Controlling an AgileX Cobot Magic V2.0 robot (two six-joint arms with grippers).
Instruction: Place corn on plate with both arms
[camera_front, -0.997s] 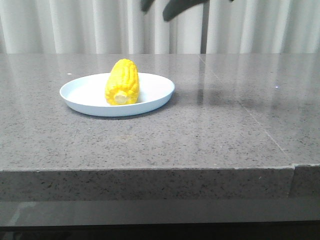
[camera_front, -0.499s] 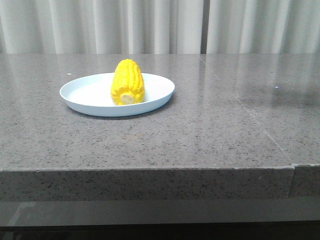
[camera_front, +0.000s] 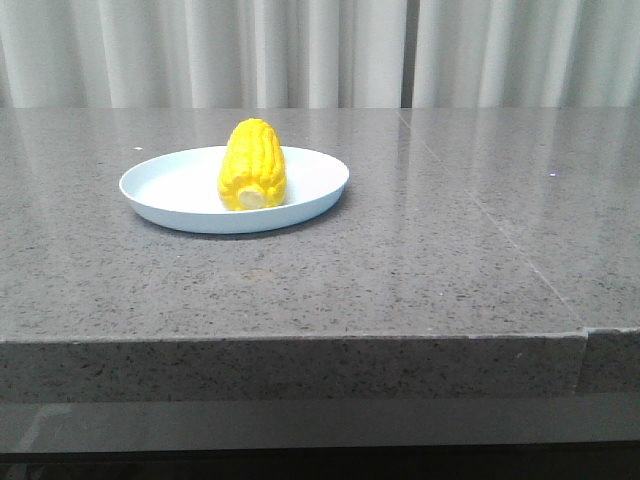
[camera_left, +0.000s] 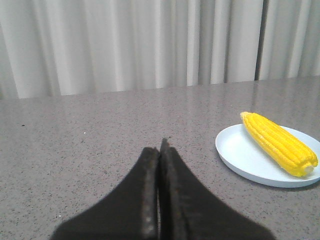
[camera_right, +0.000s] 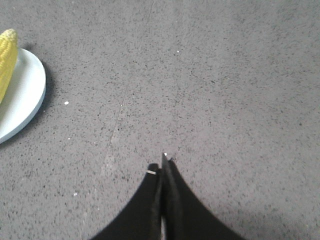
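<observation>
You have the plate (camera_front: 190, 195) sitting on the left half of the grey stone table (camera_front: 420, 280), set back from the front edge with bare stone between its rim and that edge. The whole right half of the tabletop is open, and a thin seam runs diagonally across it toward the front right corner. The corn (camera_front: 253, 165) lies on the plate, pale stub end facing the front camera, its tip toward the curtain (camera_front: 320, 50) behind the table. Your left gripper (camera_left: 160, 145) hovers over bare stone, well apart from the plate, its 2 fingers pressed together and holding nothing. Your right gripper (camera_right: 162, 167) is likewise clamped tight on nothing above bare stone, with the plate (camera_right: 22, 95) and the corn tip (camera_right: 6, 57) off at the edge of its view.
</observation>
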